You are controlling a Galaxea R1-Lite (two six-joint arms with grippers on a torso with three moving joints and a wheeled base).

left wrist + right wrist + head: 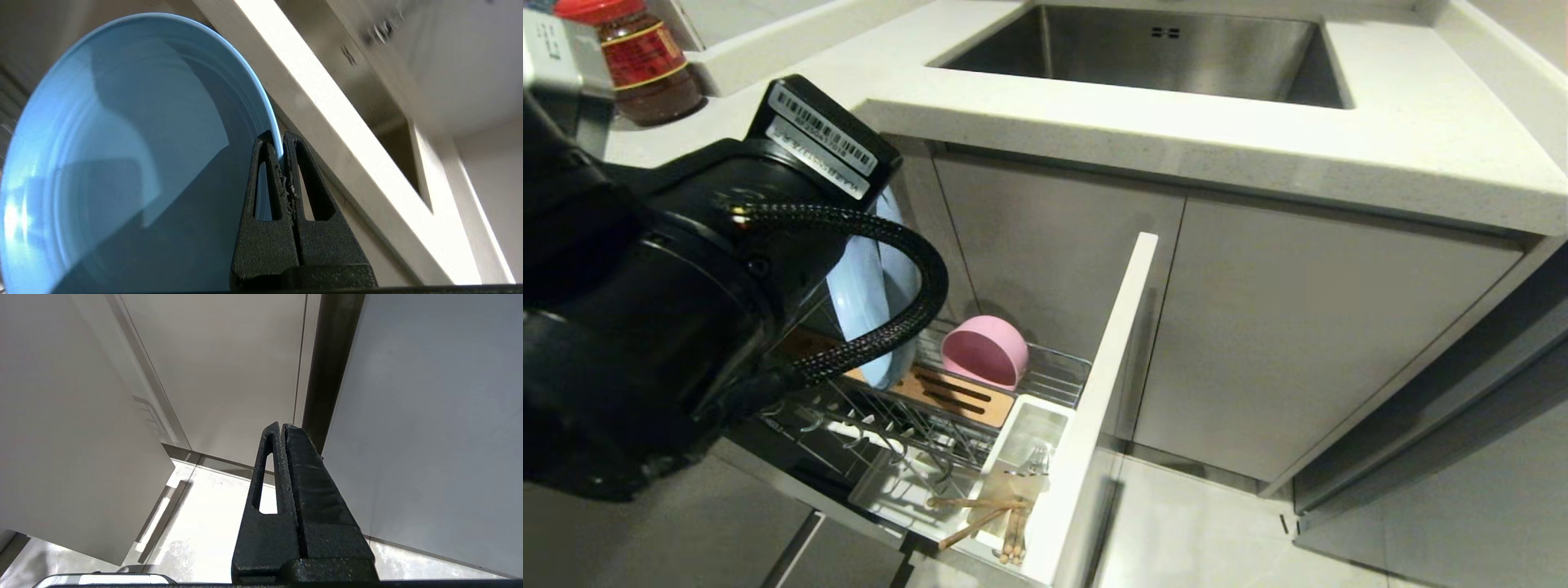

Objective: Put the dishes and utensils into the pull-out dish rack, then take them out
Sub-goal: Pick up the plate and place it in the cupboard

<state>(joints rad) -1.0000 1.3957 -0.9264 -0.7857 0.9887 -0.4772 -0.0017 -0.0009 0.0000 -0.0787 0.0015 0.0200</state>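
Wide shallow light-blue plate [122, 155] is on edge above the pull-out chrome wire dish rack [1045, 371], rim pinched between the closed black fingers of the left gripper [282, 153]; in the head view the left arm hides most of the plate. In the rack: small deep matte pink bowl [985, 349] lying on its side at the back, just beside a slotted light-wood board [956, 398]. White plastic utensil bin [1021, 457] sits against the white cabinet front [1104, 384], holding light-brown wooden chopsticks [980, 523] and a silver metal fork [1036, 459]. Barcode sticker on the left wrist, text unreadable. On the pale stone countertop [1413, 131]: steel sink basin [1160, 53], red-lidded jar of dark sauce [645, 61] at the far left. Right gripper [282, 426], fingers pressed together and empty, hangs beside grey cabinet doors over the floor.
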